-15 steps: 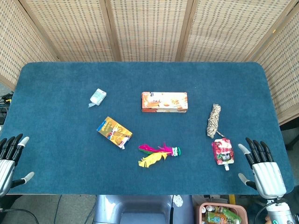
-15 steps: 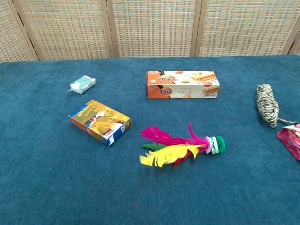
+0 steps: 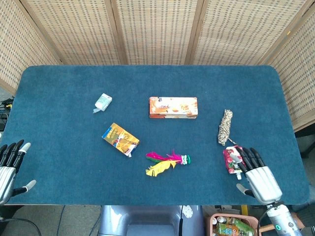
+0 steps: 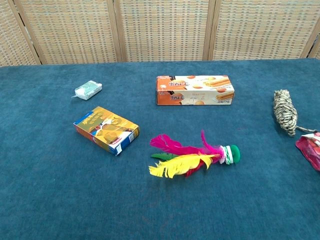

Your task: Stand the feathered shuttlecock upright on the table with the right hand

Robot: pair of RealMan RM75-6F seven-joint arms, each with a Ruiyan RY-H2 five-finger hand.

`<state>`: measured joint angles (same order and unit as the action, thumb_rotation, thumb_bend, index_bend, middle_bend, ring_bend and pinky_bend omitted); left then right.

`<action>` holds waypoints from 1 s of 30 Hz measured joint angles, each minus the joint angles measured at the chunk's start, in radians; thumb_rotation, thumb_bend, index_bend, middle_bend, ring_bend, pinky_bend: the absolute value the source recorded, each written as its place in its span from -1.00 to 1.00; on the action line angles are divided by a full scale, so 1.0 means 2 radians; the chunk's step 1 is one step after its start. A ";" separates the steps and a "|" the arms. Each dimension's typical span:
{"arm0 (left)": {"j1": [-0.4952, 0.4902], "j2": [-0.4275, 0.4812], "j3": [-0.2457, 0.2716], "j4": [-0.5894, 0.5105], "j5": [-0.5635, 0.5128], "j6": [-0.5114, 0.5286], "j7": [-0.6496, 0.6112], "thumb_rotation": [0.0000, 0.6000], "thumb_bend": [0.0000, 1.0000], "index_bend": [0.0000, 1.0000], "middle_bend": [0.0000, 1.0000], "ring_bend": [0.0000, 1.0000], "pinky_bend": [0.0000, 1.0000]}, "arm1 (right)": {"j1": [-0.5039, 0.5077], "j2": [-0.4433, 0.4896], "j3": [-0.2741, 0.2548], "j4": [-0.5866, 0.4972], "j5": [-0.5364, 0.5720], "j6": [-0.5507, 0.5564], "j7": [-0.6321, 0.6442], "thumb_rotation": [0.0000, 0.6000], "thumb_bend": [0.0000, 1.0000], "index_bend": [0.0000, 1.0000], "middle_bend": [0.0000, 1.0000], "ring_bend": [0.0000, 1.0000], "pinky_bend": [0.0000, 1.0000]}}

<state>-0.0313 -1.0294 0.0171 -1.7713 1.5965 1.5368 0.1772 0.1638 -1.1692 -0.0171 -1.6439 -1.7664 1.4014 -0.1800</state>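
Note:
The feathered shuttlecock [image 3: 167, 162] [image 4: 192, 156] lies on its side near the table's front middle, pink, yellow and red feathers to the left, green base to the right. My right hand [image 3: 257, 175] hovers open at the front right, fingers spread, partly over a red pouch [image 3: 231, 158], well right of the shuttlecock. My left hand [image 3: 10, 164] hovers open at the table's front left edge. Neither hand shows in the chest view.
An orange biscuit box [image 3: 173, 107] lies behind the shuttlecock, a yellow-blue carton [image 3: 120, 139] to its left, a small white packet [image 3: 103, 102] further back left. A coil of rope [image 3: 225, 126] lies behind the red pouch. Woven screens stand behind the blue table [image 3: 59, 83].
My right hand has moved left and forward over the table edge, now overlapping the red pouch. The shuttlecock and left hand have not moved.

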 measured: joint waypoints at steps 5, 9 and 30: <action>-0.005 -0.002 -0.004 0.000 -0.014 -0.011 0.003 1.00 -1.00 -1.00 -1.00 -1.00 -1.00 | 0.066 -0.030 0.006 0.030 -0.042 -0.057 0.006 1.00 -1.00 -0.45 -1.00 -1.00 -1.00; -0.011 -0.004 -0.011 0.000 -0.032 -0.024 0.008 1.00 -1.00 -1.00 -1.00 -1.00 -1.00 | 0.109 -0.070 0.010 0.057 -0.071 -0.093 0.000 1.00 -1.00 -0.38 -1.00 -1.00 -1.00; -0.023 -0.006 -0.018 -0.001 -0.063 -0.050 0.015 1.00 -1.00 -1.00 -1.00 -1.00 -1.00 | 0.226 -0.270 0.036 0.217 -0.051 -0.199 0.007 1.00 -0.93 -0.23 -0.97 -1.00 -1.00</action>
<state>-0.0779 -1.0411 -0.0188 -1.7725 1.4706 1.4359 0.2066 0.6160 -1.7083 0.0542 -1.2099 -1.8691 1.0039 -0.1662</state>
